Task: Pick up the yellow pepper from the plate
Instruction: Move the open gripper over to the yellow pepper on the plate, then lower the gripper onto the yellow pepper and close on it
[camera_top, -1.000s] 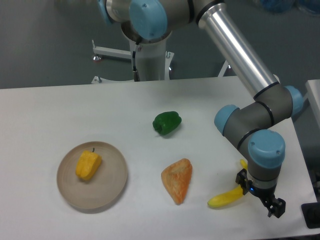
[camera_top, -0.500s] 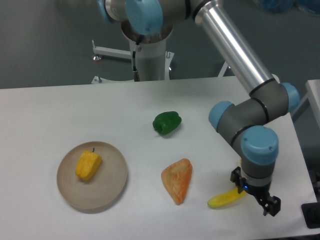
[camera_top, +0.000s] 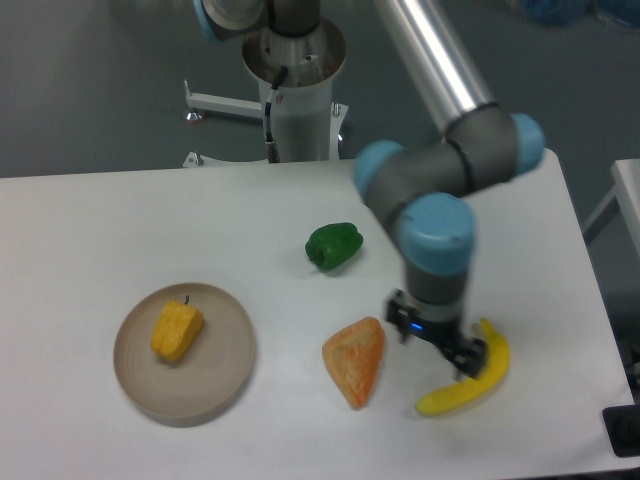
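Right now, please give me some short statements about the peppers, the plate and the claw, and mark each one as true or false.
1. The yellow pepper lies on the plate. True.
2. The claw is holding the yellow pepper. False: it hangs far from the plate, above the table between the orange wedge-shaped item and the banana, and holds nothing visible.
3. The green pepper sits on the bare table, not on the plate. True.
4. The banana shares the plate with the yellow pepper. False: it lies on the table at the opposite side, beside the claw.
5. The plate holds two items. False: only the yellow pepper.
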